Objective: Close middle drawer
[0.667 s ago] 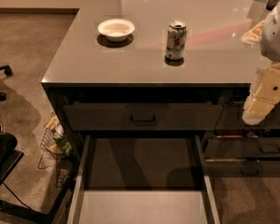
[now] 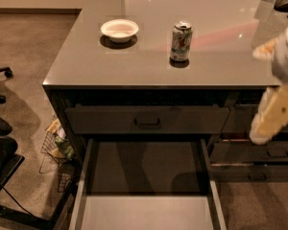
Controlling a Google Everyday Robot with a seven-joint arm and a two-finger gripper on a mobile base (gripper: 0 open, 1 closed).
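While the grey counter (image 2: 182, 56) fills the upper half of the frame, the middle drawer (image 2: 144, 210) stands pulled far out at bottom centre, its pale floor bare and its front cut off by the lower edge. The gripper (image 2: 271, 116) hangs at the right edge, level with the cabinet's drawer fronts and apart from the open drawer; it is open. Approach seems the step in hand: next it must get round to the hidden front and push straight inward, well below the bowl (image 2: 119, 30) and can (image 2: 181, 41).
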